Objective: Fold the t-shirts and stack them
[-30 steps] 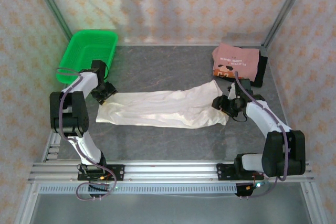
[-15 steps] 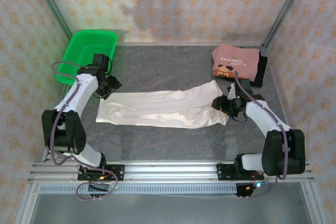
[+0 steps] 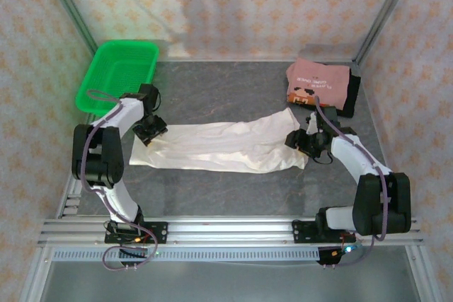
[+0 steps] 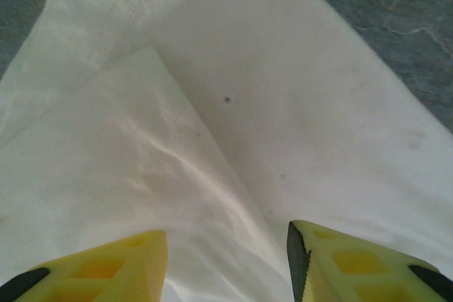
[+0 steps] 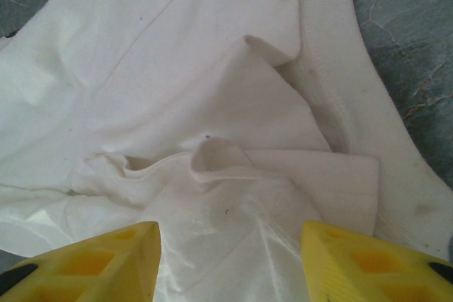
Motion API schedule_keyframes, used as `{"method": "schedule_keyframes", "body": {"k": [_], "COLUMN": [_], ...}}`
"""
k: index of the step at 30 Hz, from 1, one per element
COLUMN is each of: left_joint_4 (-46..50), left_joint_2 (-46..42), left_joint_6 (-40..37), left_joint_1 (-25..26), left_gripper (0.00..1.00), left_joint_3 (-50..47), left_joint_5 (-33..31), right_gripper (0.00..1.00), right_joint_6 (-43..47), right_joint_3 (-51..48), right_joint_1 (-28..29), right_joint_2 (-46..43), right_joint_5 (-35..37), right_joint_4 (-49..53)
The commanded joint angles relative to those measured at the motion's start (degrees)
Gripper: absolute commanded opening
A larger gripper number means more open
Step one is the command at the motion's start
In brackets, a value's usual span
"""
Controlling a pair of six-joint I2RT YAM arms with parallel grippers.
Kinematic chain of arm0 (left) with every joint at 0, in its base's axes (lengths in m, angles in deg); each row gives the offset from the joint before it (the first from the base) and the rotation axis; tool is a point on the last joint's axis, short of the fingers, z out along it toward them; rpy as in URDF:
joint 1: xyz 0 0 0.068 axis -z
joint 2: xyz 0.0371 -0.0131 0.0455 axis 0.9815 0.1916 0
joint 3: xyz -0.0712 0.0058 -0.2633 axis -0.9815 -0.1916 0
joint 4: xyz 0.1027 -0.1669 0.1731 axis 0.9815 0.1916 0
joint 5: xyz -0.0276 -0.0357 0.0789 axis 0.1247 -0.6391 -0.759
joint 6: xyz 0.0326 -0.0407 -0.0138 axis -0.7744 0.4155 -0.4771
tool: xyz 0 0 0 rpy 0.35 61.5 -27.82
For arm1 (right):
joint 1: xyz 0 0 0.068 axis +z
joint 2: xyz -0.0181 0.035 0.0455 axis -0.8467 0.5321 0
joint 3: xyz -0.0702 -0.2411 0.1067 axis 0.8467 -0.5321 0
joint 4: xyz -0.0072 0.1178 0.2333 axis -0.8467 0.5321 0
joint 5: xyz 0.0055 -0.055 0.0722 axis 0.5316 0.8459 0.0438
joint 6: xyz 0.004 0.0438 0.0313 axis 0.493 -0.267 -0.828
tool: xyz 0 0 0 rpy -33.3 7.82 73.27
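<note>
The cream-white t-shirt [image 3: 226,146] lies as a long folded band across the middle of the table. My left gripper [image 3: 150,132] is over its left end, jaws open just above a folded corner of the cloth [image 4: 233,104], nothing pinched [image 4: 226,245]. At the shirt's bunched right end [image 5: 212,83] my right gripper [image 3: 306,139] is also open, its yellow fingers wide apart over the wrinkles [image 5: 230,245]. At the back right the dusty-pink t-shirt [image 3: 315,83] sits folded on a black t-shirt [image 3: 352,93].
A green mesh basket [image 3: 117,72] stands at the back left, close behind the left arm. Metal frame posts [image 3: 379,19] rise at the back corners. Bare grey table [image 3: 226,97] stretches between the basket and the pink stack.
The left arm swung out toward the basket, then came back, and its gripper now sits over the shirt's left end. The right arm has stayed put.
</note>
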Motion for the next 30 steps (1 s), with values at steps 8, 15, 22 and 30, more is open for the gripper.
{"method": "schedule_keyframes", "body": {"k": [8,15,22,30], "left_joint_4": [-0.1,-1.6,-2.2,-1.7], "left_joint_2": [3.5,5.3,4.7,1.9], "left_joint_6": [0.7,1.1,0.6,-0.4], "left_joint_1": [0.5,0.5,0.5,0.5], "left_gripper": [0.45,0.41,0.24,0.01], "left_joint_3": [1.9,1.9,1.8,-0.2], "left_joint_5": [-4.4,-5.1,-5.6,-5.3], "right_gripper": [0.55,0.55,0.55,0.55], "right_joint_6": [1.6,1.8,1.6,1.6], "right_joint_3": [-0.3,0.1,0.3,1.5], "right_joint_1": [-0.4,-0.4,-0.4,-0.3], "right_joint_2": [0.4,0.5,0.7,1.1], "right_joint_5": [0.3,-0.1,-0.3,0.4], "right_joint_4": [0.4,0.6,0.5,0.6]}}
